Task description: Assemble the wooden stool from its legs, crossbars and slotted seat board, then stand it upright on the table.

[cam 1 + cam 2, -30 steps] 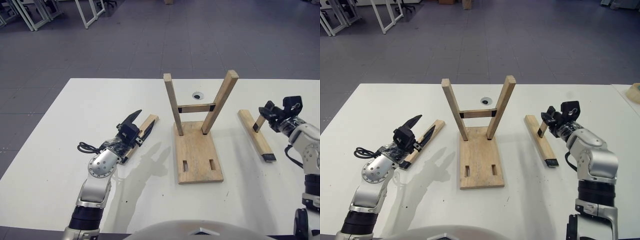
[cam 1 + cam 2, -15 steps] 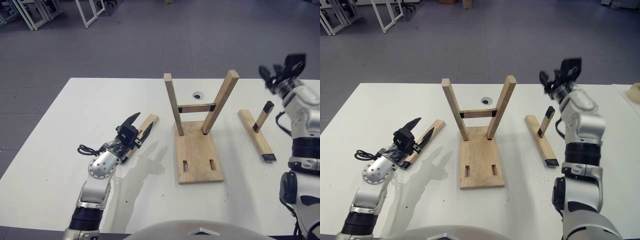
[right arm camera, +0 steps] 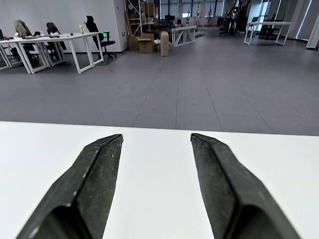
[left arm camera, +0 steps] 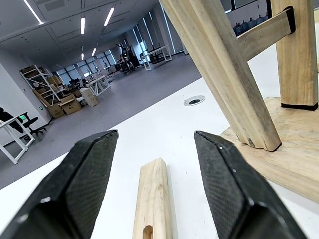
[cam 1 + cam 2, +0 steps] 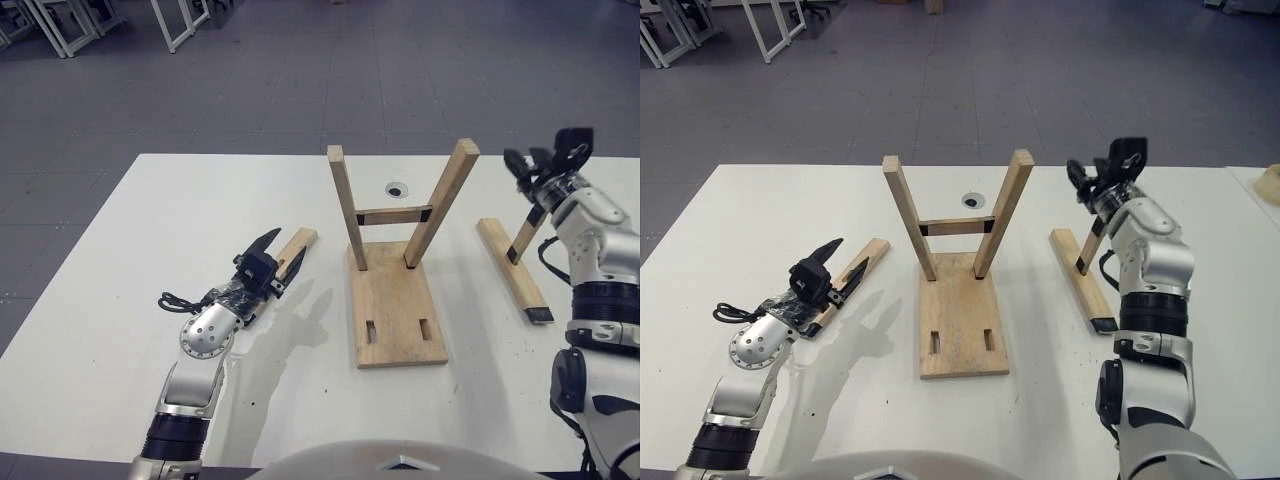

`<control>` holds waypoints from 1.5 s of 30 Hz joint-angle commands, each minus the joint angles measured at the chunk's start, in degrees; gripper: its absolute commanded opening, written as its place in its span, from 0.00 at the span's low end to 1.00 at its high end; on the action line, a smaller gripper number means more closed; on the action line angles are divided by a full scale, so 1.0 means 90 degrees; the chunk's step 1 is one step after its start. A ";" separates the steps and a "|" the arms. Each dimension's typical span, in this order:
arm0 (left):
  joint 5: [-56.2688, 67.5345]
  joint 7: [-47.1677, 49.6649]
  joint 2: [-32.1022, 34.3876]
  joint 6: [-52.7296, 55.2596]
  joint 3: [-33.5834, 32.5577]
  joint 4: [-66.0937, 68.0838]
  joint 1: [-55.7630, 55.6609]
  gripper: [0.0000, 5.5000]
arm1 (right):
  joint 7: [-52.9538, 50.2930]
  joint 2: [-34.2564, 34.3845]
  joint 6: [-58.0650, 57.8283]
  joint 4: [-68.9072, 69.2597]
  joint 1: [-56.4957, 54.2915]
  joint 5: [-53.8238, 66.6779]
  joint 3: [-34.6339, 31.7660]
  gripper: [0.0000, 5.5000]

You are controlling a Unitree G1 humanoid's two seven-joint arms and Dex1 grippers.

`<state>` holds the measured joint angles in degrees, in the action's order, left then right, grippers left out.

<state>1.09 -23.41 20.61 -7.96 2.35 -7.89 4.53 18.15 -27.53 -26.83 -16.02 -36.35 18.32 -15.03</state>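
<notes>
The slotted seat board (image 5: 397, 312) lies flat mid-table with two legs (image 5: 345, 205) standing in it, joined by a crossbar (image 5: 393, 215). A loose leg (image 5: 296, 249) lies to its left; my left gripper (image 5: 272, 254) is open, its fingers (image 4: 84, 184) in the air well above that leg. On the right another leg (image 5: 513, 272) lies flat with a short crossbar (image 5: 524, 237) sticking up from it. My right gripper (image 5: 548, 160) hangs open well clear of that crossbar's top, holding nothing (image 3: 157, 137).
A round cable hole (image 5: 396, 189) sits in the white table (image 5: 180, 200) behind the stool. A black cable (image 5: 172, 299) loops beside my left wrist. Bare table surface lies in front of the seat board and at the far left.
My right gripper has left the upright crossbar on the right leg, rising above it and then dipping slightly. The left gripper has hardly shifted above the loose leg.
</notes>
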 commanded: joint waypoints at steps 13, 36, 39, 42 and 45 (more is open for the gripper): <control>-0.0062 0.0146 -0.0017 0.0004 -0.0162 -0.0068 0.0386 0.51 | 0.0392 0.0224 -0.0246 0.3115 0.3133 0.0905 -0.0918 0.65; -0.0010 0.0157 -0.0047 -0.0049 -0.0101 -0.0003 0.0540 0.51 | 0.0862 0.0308 0.1146 0.1146 0.4889 -0.0187 -0.0436 0.62; -0.0013 0.0170 -0.0060 -0.0047 -0.0097 -0.0008 0.0547 0.51 | 0.0770 0.0400 0.1177 0.1165 0.4944 -0.0341 -0.0259 0.51; -0.0008 0.0167 -0.0060 -0.0049 -0.0109 0.0046 0.0488 0.51 | 0.0692 0.0502 0.1268 0.1154 0.4960 -0.0448 -0.0121 0.39; -0.0003 0.0156 -0.0041 -0.0054 -0.0132 0.0107 0.0416 0.51 | 0.0494 0.0479 0.1481 0.1057 0.4785 -0.0639 -0.0040 0.36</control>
<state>1.00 -21.92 20.12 -8.37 1.49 -7.56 9.19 23.78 -23.28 -14.16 -5.51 7.76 14.16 -16.45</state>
